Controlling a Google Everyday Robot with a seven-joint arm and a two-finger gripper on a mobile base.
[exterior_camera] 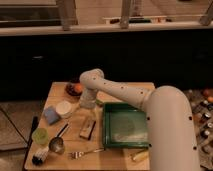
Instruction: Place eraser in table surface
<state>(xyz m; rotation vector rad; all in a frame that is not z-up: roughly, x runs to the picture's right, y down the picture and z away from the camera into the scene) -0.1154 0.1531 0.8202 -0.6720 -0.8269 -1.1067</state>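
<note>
Camera view: fingers [87, 103] are held low over the tabletop [113, 161], a green tray [106, 126] just beside them; they are open.

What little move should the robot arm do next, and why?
Probably ease the gripper up a bit and toward the back. It hangs over the table surface, just left of the green tray. A small brown block lies nearer the front edge. The gripper carries nothing.
</note>
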